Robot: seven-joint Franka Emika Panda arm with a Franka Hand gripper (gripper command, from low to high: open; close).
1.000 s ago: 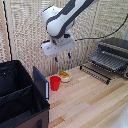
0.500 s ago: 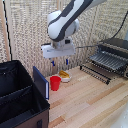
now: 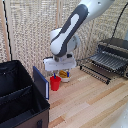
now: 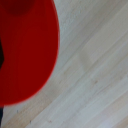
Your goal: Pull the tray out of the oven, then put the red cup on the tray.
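The bench point(image 3: 95, 107) is a light wooden surface carrying all items. At the exterior view's left stands a large black bin point(image 3: 17, 95). At the exterior view's right sits the oven point(image 3: 116, 47), with the tray point(image 3: 100, 65) already drawn forward out of its front, lying low and level over the bench. The first task step therefore appears complete.

Over the last second the arm has lowered a good way and drifted toward the red cup point(image 3: 55, 82), which stands upright on the bench just beside the bin, well apart from the tray. A white bowl with yellow contents point(image 3: 65, 76) stands just behind the cup. This indicates the approach for the cup pick-up is under way.

The gripper point(image 3: 56, 73) hangs directly above the cup. In the wrist view the red cup point(image 4: 25, 50) fills much of the picture, very close to the camera, with bare bench point(image 4: 95, 75) beside it. The jaws are wide open.
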